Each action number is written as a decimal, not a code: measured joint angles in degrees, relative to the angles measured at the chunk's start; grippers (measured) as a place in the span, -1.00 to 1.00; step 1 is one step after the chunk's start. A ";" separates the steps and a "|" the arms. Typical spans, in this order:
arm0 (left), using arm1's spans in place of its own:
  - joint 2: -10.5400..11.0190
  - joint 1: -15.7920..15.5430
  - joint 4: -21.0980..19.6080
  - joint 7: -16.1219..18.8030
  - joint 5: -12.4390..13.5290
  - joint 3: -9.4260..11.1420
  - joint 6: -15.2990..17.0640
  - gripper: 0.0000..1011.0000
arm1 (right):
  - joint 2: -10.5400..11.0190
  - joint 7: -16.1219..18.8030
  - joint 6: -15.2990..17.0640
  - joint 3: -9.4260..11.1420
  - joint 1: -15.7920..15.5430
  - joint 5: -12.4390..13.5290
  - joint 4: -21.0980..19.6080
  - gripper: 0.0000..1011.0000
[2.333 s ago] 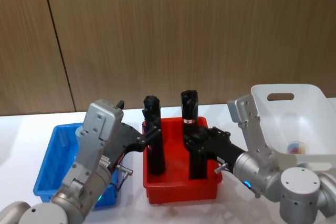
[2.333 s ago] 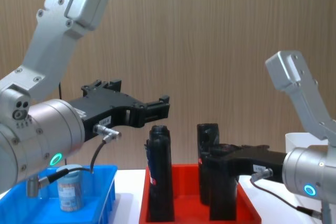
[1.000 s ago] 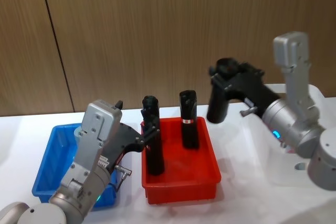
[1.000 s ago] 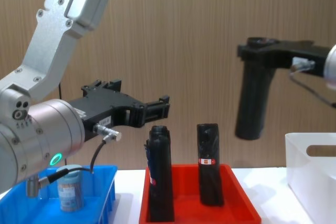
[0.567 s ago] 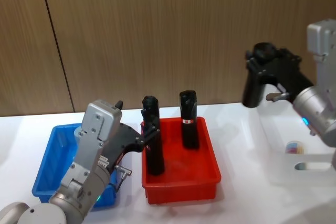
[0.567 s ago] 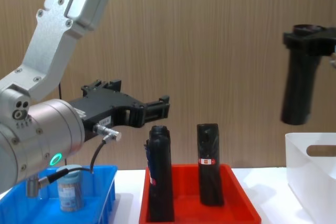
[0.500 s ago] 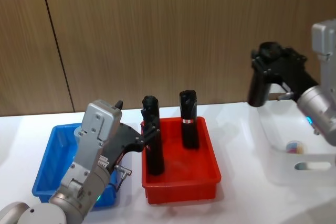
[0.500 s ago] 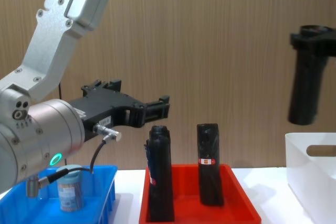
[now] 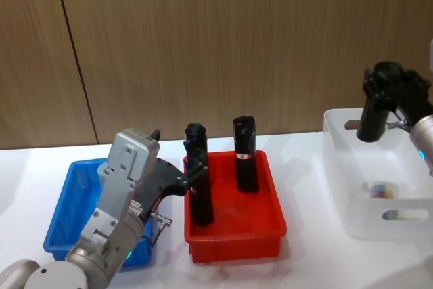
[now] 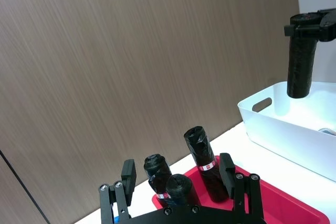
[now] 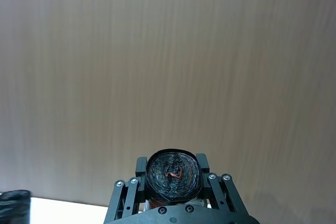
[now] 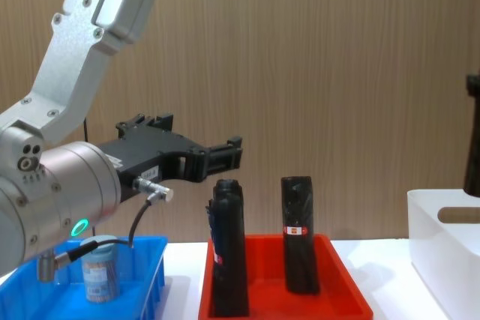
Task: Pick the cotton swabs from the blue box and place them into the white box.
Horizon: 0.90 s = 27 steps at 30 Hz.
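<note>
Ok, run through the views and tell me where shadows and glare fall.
Head view: the white box glares, nearly merging with the table; soft shadows lie inside the red tray. Chest view: highlights on the silver housing behind the open left gripper; the frame edge cuts the black roll held by the right gripper.

Four black rolls: three standing in the red tray (image 9: 270,225), two (image 10: 181,190) close together (image 10: 157,167), one (image 9: 245,153) apart, and one (image 9: 374,109) held above the white box (image 9: 338,160); two cotton swab jars, one (image 12: 99,269) in the blue box (image 9: 64,208), one (image 9: 382,189) in the white box
</note>
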 joint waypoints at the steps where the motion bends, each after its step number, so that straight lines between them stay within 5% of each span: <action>1: 0.00 0.00 0.00 0.00 0.00 0.00 0.00 0.99 | -0.04 -0.16 -0.24 0.03 0.23 -0.06 0.63 0.08; 6: 0.00 0.00 0.00 0.00 0.00 0.00 0.00 0.99 | -0.38 -1.23 -2.13 0.18 1.87 -0.29 5.16 0.08; 16: 0.00 0.00 0.00 0.00 0.00 0.00 0.00 0.99 | -1.29 -2.61 -6.71 0.21 4.86 -0.27 13.46 0.68; 22: 0.00 0.00 0.00 0.00 0.00 0.00 0.00 0.99 | -1.56 -2.78 -8.30 0.22 5.50 0.06 15.45 0.97; 27: 0.00 0.00 0.00 0.00 0.00 0.00 0.00 0.99 | -1.71 -2.86 -9.32 0.30 5.68 0.35 16.22 0.98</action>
